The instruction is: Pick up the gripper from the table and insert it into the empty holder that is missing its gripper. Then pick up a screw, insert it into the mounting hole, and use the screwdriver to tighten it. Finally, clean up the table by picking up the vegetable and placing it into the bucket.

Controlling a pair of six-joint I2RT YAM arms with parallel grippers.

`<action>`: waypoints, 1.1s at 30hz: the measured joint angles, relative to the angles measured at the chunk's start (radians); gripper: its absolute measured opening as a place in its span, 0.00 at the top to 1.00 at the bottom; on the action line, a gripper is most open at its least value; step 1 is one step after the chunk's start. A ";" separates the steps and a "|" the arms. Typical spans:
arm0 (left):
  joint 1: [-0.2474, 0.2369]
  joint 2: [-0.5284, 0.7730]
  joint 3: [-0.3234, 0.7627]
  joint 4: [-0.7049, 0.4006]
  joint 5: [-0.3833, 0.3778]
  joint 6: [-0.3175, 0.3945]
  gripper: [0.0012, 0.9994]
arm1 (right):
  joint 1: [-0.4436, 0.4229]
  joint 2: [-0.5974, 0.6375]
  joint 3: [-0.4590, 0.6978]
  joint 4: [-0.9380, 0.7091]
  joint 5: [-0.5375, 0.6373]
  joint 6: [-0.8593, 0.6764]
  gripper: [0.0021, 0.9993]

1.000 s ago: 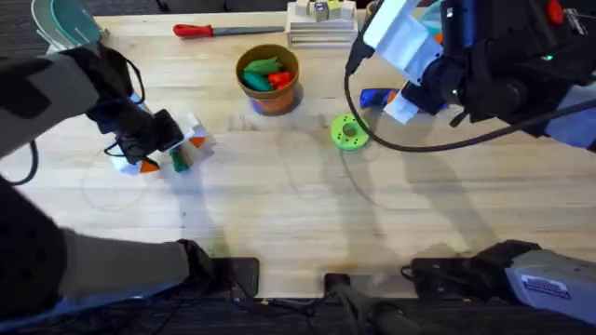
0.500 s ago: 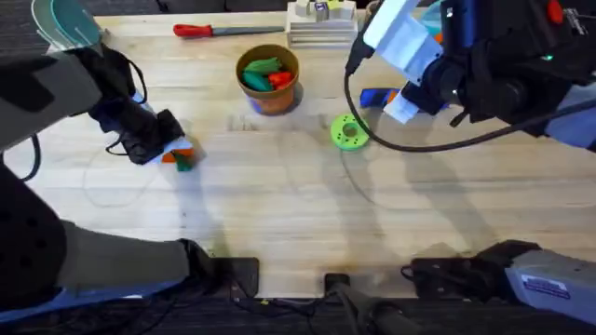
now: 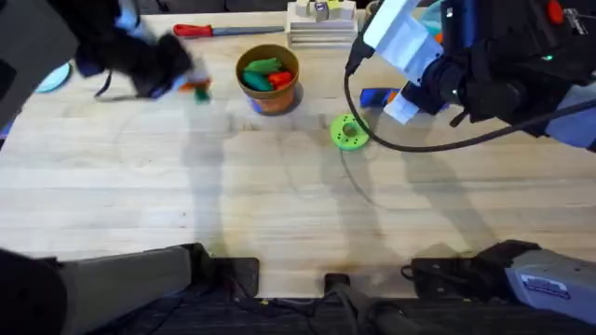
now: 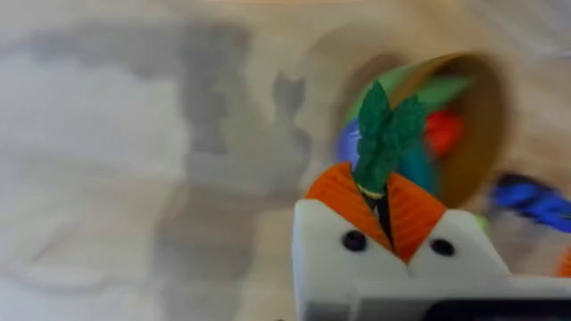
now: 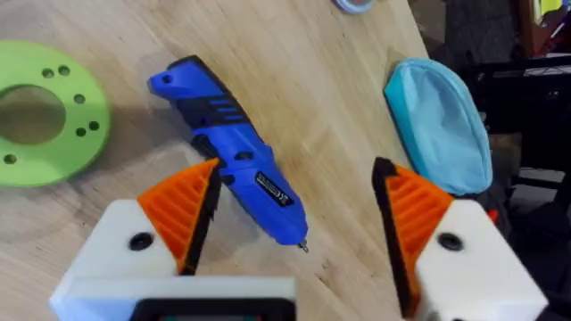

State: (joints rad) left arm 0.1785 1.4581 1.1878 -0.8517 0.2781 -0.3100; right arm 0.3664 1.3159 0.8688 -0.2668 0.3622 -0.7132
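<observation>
At upper left of the overhead frame, the vegetable (image 3: 199, 90) is held pinched in the left gripper (image 4: 376, 201), long axis along the fingers. The bucket (image 3: 269, 79) lies just rightward. The right gripper (image 5: 294, 209) is spread wide over the screwdriver (image 5: 229, 163).

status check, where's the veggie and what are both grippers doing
Left gripper shut on vegetable, near bucket. Right gripper open over screwdriver. Nothing blocking.

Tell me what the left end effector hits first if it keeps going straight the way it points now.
Probably the round orange-brown bucket. In the left wrist view the left end effector, shut on the small dark-green bumpy toy vegetable, points toward the bucket's open mouth, though depth is unclear.
</observation>
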 joint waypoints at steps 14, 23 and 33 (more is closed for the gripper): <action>-0.329 0.112 0.018 0.442 0.142 -0.277 0.99 | 0.000 0.000 0.000 0.001 0.000 0.000 0.01; -0.324 0.230 0.018 0.442 0.144 -0.312 0.99 | 0.000 0.000 0.000 0.001 0.000 0.000 0.01; -0.328 0.217 0.034 0.425 0.174 -0.315 0.05 | 0.000 0.000 0.000 0.001 0.000 0.000 0.01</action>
State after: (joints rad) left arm -0.1498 1.6755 1.2220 -0.4268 0.4524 -0.6253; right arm 0.3664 1.3159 0.8688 -0.2657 0.3618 -0.7132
